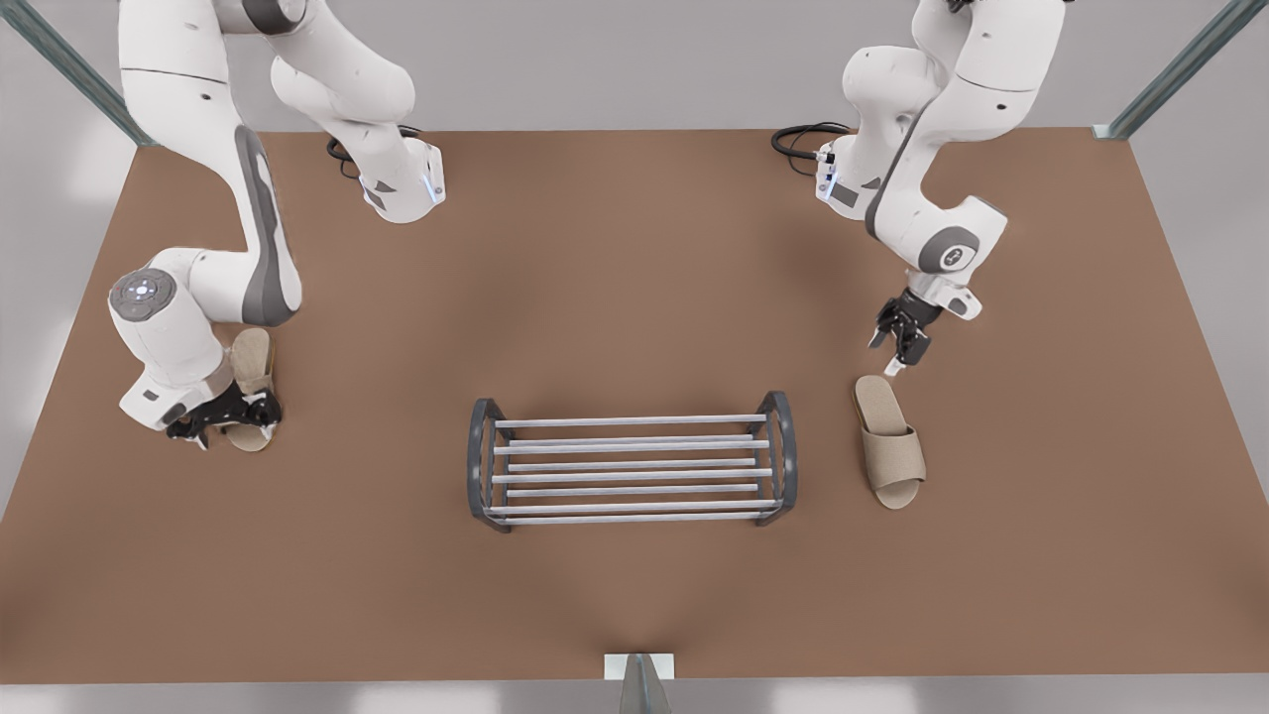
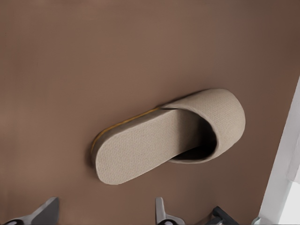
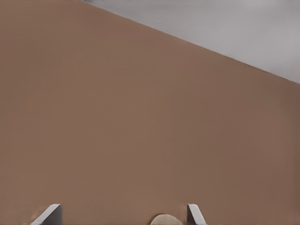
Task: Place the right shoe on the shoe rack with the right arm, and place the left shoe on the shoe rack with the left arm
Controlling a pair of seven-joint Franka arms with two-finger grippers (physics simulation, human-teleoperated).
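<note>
- Front view: the shoe rack point(image 1: 634, 445) is standing near the middle of the brown worktop point(image 1: 634, 248), with nothing lying on its rods.
- The right shoe point(image 1: 253, 357) is lying flat on the worktop at the front view's left, well apart from the rack. The right arm point(image 1: 188, 297) is folding low over it, and the right gripper point(image 1: 243, 416) is hovering above the shoe's nearer end.
- The left shoe point(image 1: 889, 441) is lying flat just beside the rack's end frame at the front view's right. The left arm point(image 1: 922, 178) is reaching down, and the left gripper point(image 1: 888, 355) is hovering just above the heel end without touching it.
- Left wrist view: the left shoe point(image 2: 168, 138) is resting whole on the worktop, heel end nearest the left gripper point(image 2: 105, 213), whose jaws are standing wide apart and holding nothing.
- Right wrist view: the right gripper point(image 3: 122, 214) is spreading its jaws wide, and a rounded end of the right shoe point(image 3: 164, 219) is showing between them, ungripped.
</note>
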